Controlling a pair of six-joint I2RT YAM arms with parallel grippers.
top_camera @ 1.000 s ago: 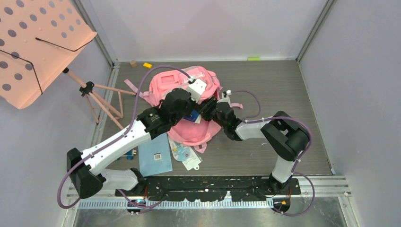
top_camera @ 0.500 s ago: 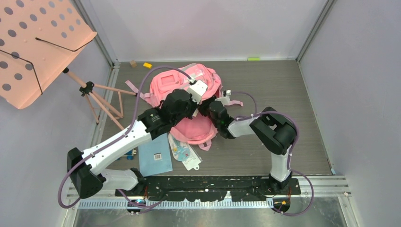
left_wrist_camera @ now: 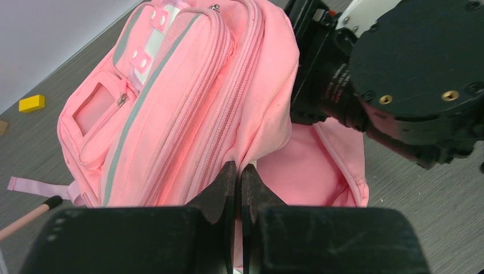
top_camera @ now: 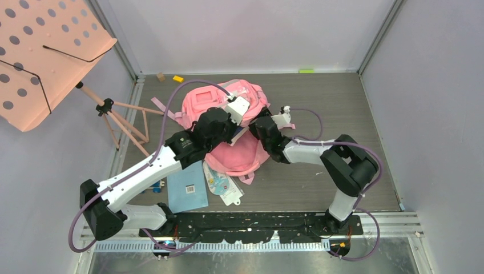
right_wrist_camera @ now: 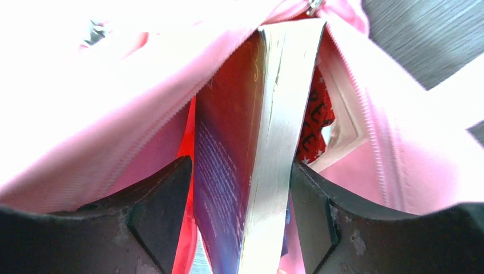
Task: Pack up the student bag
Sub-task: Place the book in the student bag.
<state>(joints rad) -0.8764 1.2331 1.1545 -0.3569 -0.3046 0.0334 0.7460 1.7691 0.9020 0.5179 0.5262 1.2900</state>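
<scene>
left wrist: left gripper [left_wrist_camera: 235, 168] pinching student bag [left_wrist_camera: 171, 97] edge
right wrist: right gripper [right_wrist_camera: 240, 166] straddling book [right_wrist_camera: 225, 114] — grip unclear
room: grey table [top_camera: 342, 103], pale walls [top_camera: 245, 34]

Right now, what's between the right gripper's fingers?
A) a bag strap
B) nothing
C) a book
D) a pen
C: the right wrist view shows a book with a dark cover and pale page edges. It stands between the fingers of the right gripper, inside the open zip of the pink bag.
</scene>
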